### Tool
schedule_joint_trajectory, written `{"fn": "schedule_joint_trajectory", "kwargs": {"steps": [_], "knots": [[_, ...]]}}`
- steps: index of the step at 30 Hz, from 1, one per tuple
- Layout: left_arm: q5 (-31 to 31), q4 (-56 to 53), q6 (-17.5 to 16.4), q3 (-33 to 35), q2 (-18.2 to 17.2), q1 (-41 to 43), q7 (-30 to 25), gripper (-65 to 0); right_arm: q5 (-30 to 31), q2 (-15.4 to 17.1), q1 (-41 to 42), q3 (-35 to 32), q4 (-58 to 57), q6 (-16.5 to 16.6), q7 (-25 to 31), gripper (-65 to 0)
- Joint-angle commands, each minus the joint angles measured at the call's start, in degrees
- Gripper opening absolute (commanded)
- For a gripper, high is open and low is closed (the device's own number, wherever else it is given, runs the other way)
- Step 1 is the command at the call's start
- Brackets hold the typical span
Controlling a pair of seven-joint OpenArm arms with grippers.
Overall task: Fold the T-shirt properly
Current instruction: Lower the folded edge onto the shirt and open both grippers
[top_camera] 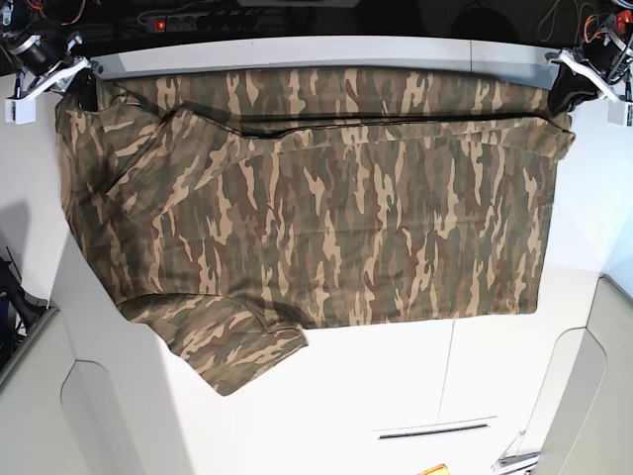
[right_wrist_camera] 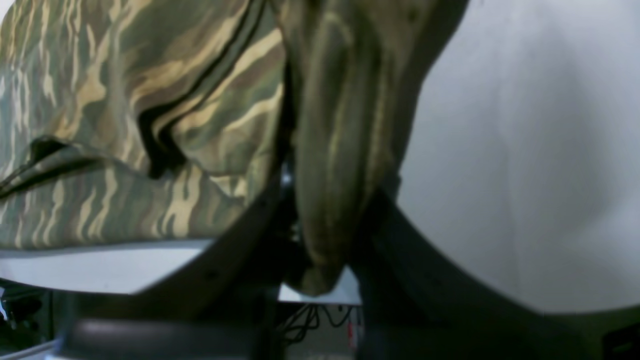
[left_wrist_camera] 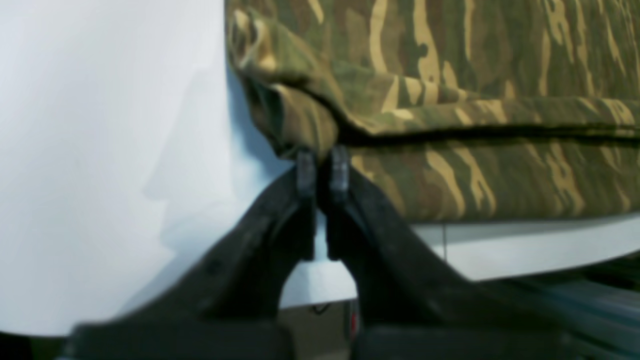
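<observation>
- Across most of the base view lies a smooth white counter (top_camera: 396, 396), carrying the cloth.
- On it, the T-shirt (top_camera: 376, 218), a large camouflage cloth garment in brown, tan and olive green, is spread sideways, its upper edge near the side where the two grippers stand.
- Along that edge, a long strip of the cloth (top_camera: 336, 97) runs beside a dark, open-looking fold line; the cloth is bunched and creased at the base view's left.
- At the base view's lower left, a flap of the same cloth (top_camera: 232, 346) juts out past the main body.
- Right gripper (right_wrist_camera: 325, 215), black: jaws closed on a thick, gathered fold of the shirt.
- Left gripper (left_wrist_camera: 322, 167), black: jaws closed on the shirt at a corner, the cloth creased above the tips.
- Beyond the counter's edge, thin black cables (right_wrist_camera: 305, 322) show in the right wrist view, partly hidden.
</observation>
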Motion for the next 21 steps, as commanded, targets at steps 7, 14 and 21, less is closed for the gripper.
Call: {"fn": "schedule_joint_trajectory", "kwargs": {"steps": [7, 14, 21], "knots": [[-0.4, 0.8, -0.8, -0.5, 0.3, 0.5, 0.9, -65.0, 0.9, 0.8, -0.9, 0.7, 0.9, 0.2, 0.9, -65.0], [0.7, 0.8, -0.8, -0.8, 0.3, 0.5, 0.7, -39.1, 0.9, 0.8, -0.8, 3.4, 0.9, 0.2, 1.0, -30.2], [-1.6, 0.8, -0.8, -7.7, 0.3, 0.3, 0.7, -39.0, 3.1, 2.6, -0.7, 13.6, 0.9, 0.2, 3.2, -30.3]]}}
